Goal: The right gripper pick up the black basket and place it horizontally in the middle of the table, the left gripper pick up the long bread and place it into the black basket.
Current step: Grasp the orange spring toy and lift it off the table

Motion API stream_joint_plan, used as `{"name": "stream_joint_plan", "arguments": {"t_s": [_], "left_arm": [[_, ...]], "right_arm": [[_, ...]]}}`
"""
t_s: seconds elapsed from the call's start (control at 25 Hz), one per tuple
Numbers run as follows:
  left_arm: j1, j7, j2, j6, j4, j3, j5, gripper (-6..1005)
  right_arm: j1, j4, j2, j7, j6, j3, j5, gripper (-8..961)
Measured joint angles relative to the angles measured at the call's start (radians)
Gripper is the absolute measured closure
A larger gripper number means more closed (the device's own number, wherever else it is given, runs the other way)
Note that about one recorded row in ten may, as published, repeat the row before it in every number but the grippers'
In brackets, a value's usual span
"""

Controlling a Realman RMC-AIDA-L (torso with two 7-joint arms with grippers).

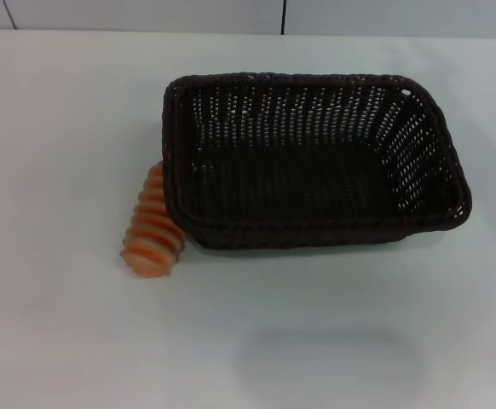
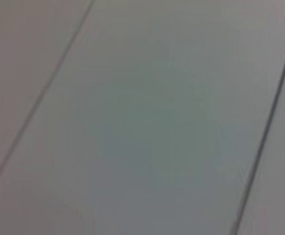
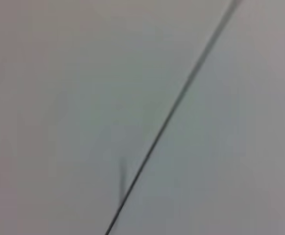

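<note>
In the head view we see the black basket upright on the white table, a bit right of centre, the long bread touching its left near corner, and neither gripper in view. Both wrist views show only blank pale panels with dark seams, so jaw states we cannot tell. Judging from that, the right gripper should grab the right rim, avoiding the bread.

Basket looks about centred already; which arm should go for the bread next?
Left, probably. The long bread lies against the left end of the black basket, on the robot's left. Neither pincer is in view.
</note>
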Motion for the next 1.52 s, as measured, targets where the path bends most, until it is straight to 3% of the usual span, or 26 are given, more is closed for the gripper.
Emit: {"name": "stream_joint_plan", "arguments": {"t_s": [0.04, 0.08, 0.2, 0.24, 0.28, 0.4, 0.44, 0.48, 0.6, 0.64, 0.92, 0.96, 1.0, 1.16, 1.2, 1.36, 1.48, 1.52], "left_arm": [[-0.004, -0.013, 0.002, -0.005, -0.002, 0.032, 0.001, 200], [-0.006, -0.020, 0.002, -0.006, -0.003, 0.046, 0.001, 200], [-0.010, -0.046, 0.003, -0.016, -0.022, 0.084, 0.005, 200], [-0.003, -0.070, 0.008, -0.045, -0.061, 0.095, 0.022, 200], [-0.003, -0.070, 0.008, -0.045, -0.061, 0.095, 0.022, 200], [0.007, -0.093, 0.015, -0.086, -0.108, 0.096, 0.050, 200], [0.010, -0.109, 0.020, -0.123, -0.144, 0.092, 0.074, 200], [0.010, -0.109, 0.020, -0.123, -0.144, 0.092, 0.074, 200], [0.008, -0.120, 0.020, -0.131, -0.160, 0.098, 0.075, 201], [0.010, -0.127, 0.020, -0.146, -0.178, 0.110, 0.077, 201], [0.012, -0.165, 0.030, -0.247, -0.241, 0.175, 0.083, 201], [0.013, -0.180, 0.041, -0.293, -0.272, 0.200, 0.084, 201], [0.016, -0.221, 0.077, -0.428, -0.360, 0.255, 0.086, 201], [0.021, -0.257, 0.116, -0.571, -0.465, 0.291, 0.086, 201], [0.032, -0.277, 0.145, -0.709, -0.563, 0.303, 0.086, 201], [0.064, -0.282, 0.188, -1.006, -0.763, 0.301, 0.085, 201], [0.085, -0.264, 0.207, -1.210, -0.896, 0.293, 0.085, 201], [0.085, -0.264, 0.207, -1.210, -0.896, 0.293, 0.085, 201]], "right_arm": [[-0.077, 0.075, 0.000, 0.050, -0.226, -0.010, 0.000, 635], [-0.077, 0.075, 0.000, 0.050, -0.226, -0.010, 0.000, 635], [-0.143, 0.225, 0.001, 0.118, -0.556, -0.009, 0.001, 635], [-0.157, 0.340, 0.001, 0.159, -0.744, 0.004, 0.003, 635], [-0.157, 0.340, 0.001, 0.159, -0.744, 0.004, 0.003, 635], [-0.131, 0.553, 0.002, 0.208, -1.008, 0.036, 0.052, 635], [-0.094, 0.718, 0.001, 0.221, -1.173, 0.050, 0.131, 635], [-0.094, 0.718, 0.001, 0.221, -1.173, 0.050, 0.131, 635], [-0.031, 0.946, 0.000, 0.221, -1.409, 0.062, 0.236, 636], [0.002, 1.075, 0.001, 0.221, -1.528, 0.068, 0.298, 636], [0.043, 1.277, -0.002, 0.218, -1.633, 0.076, 0.438, 635], [0.049, 1.295, -0.003, 0.217, -1.634, 0.083, 0.441, 635], [0.056, 1.310, -0.003, 0.216, -1.636, 0.091, 0.442, 635], [0.094, 1.376, -0.005, 0.214, -1.638, 0.109, 0.440, 635], [0.104, 1.390, -0.006, 0.214, -1.638, 0.113, 0.439, 635], [0.140, 1.446, -0.009, 0.213, -1.633, 0.149, 0.438, 635], [0.167, 1.484, -0.015, 0.213, -1.628, 0.169, 0.437, 635], [0.174, 1.493, -0.017, 0.213, -1.628, 0.172, 0.437, 635]]}}
